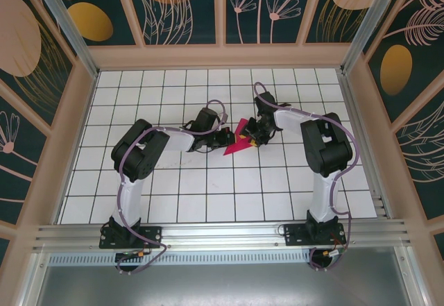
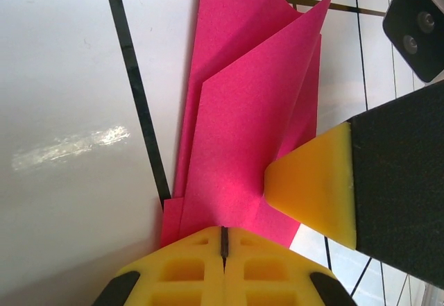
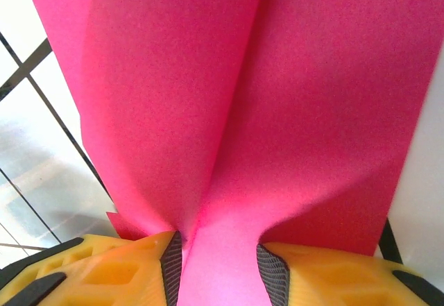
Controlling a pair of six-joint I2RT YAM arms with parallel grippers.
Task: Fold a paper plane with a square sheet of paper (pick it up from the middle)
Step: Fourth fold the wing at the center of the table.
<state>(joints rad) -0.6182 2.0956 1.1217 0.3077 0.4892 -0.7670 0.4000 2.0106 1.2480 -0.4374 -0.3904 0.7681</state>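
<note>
folded magenta paper plane [image 1: 238, 139], matte, creased, pointed, mid white gridded counter [image 1: 208, 188]; left gripper [image 2: 223, 245] yellow jaws together on its edge; right gripper [image 3: 218, 264] jaws part open around its fold

Paper plane [image 1: 238, 139] lies between both tools, mid-table [image 1: 208, 188].

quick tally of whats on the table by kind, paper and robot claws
pink folded paper: 1, the paper plane, partly folded
yellow-tipped claws: 2, left claw shut on the paper's edge, right claw with paper between its fingers
total: 3
</note>
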